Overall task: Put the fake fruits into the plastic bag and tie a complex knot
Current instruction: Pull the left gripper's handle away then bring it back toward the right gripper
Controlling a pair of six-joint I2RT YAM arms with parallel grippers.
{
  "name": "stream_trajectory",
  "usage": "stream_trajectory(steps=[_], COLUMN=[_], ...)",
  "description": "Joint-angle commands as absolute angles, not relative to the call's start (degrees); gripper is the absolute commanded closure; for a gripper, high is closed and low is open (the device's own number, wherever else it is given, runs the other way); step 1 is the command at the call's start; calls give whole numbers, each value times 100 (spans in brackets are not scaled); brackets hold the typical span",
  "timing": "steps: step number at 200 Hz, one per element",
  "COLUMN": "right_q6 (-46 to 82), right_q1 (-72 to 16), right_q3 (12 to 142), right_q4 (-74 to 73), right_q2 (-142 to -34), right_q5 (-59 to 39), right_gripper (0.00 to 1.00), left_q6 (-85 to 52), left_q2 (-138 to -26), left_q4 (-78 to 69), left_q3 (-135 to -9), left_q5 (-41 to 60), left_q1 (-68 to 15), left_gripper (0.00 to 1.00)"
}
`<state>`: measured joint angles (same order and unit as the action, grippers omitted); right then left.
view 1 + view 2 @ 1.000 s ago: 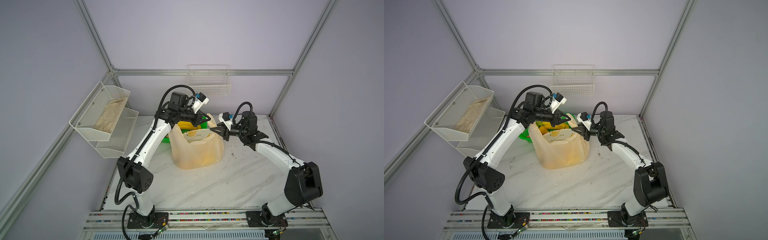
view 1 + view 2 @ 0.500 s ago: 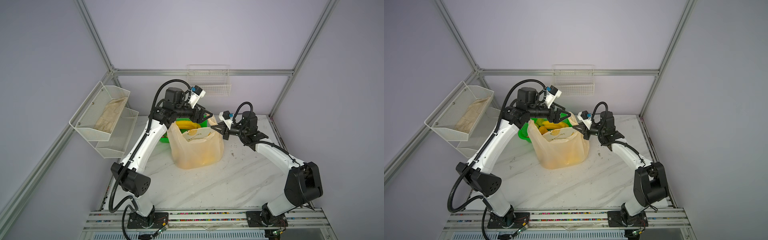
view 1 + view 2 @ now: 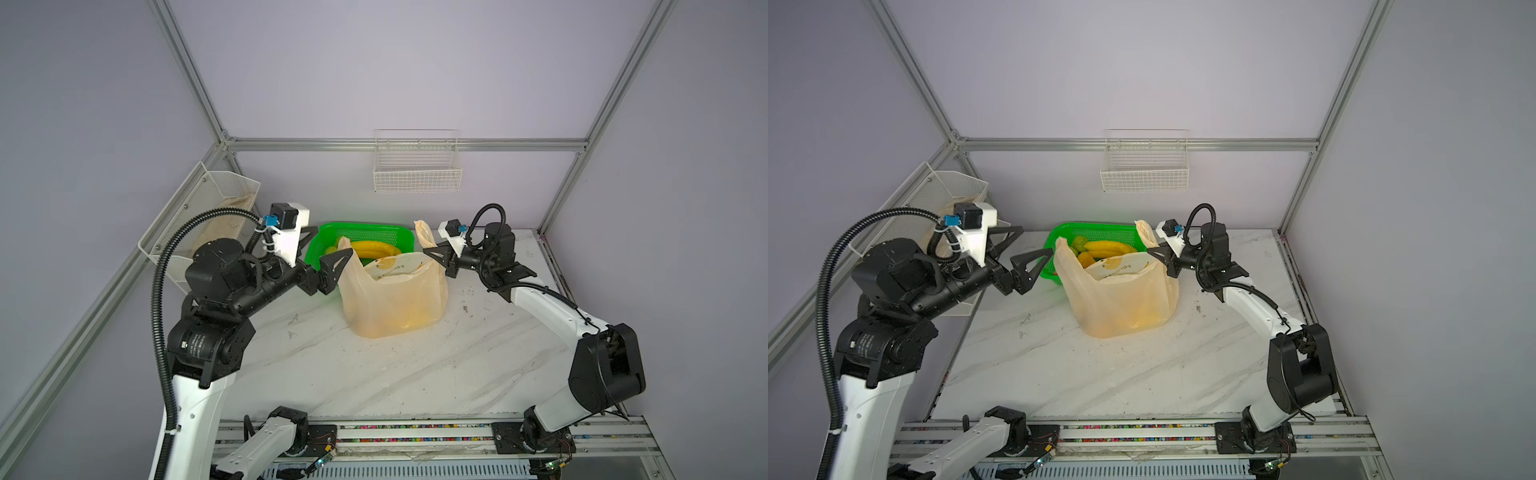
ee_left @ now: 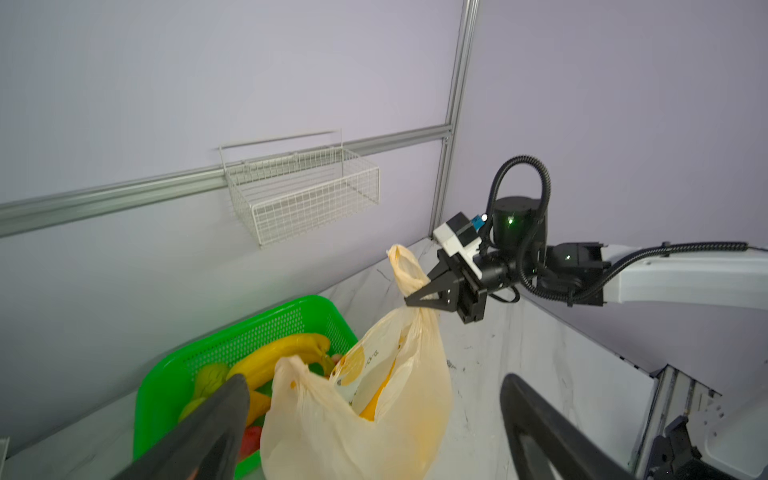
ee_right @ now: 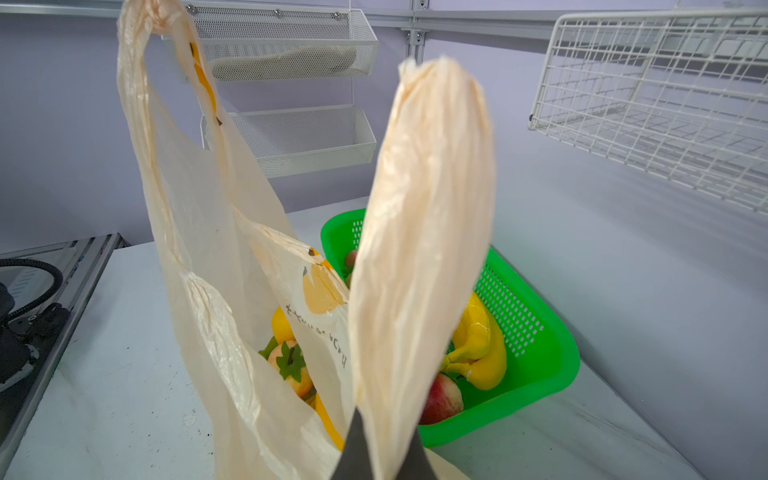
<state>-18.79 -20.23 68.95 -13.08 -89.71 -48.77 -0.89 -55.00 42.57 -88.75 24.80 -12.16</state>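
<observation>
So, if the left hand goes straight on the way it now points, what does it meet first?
Probably the plastic bag: in the left wrist view its near side lies straight ahead of the open left hand. Depth is unclear.

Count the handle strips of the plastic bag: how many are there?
2. The held handle is pinched in the right hand; the free handle stands at the opposite side of the bag, well away from the open left hand, ungripped. None hidden.

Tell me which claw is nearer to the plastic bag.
Right. The right claw is shut on one handle strip of the plastic bag; the left claw hangs open well away from the other handle strip, gripping nothing.
</observation>
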Motion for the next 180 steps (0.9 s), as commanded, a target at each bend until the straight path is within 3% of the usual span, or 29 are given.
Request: stream_trajectory(steps=[1,46,98,180], right_q6=[-1852,-1837,-1836,-1850], right_q1=[-1995,-1995,-1997,-1995], right_q3=[6860,6875,6911,6912], right_q4=[-1493,-1450,-1420,-1415], right_q2=[-8920,-8913,-8955,-8992], right_q5=[-4913,-4936,-4947,-4939], right_gripper=[100,100,100,100], left_q6=[259,705,1150,1082], left_q2=[-5624,-5971,-6094,-6540], left_q4=[4597,4203,2948,1091], left_q3=[-8178,-7763,-7037,-6153], left_q5=[2208,2456,3795,4971], left_q1=[-1009,-588,-273,27], left_gripper=[2,0,0,0])
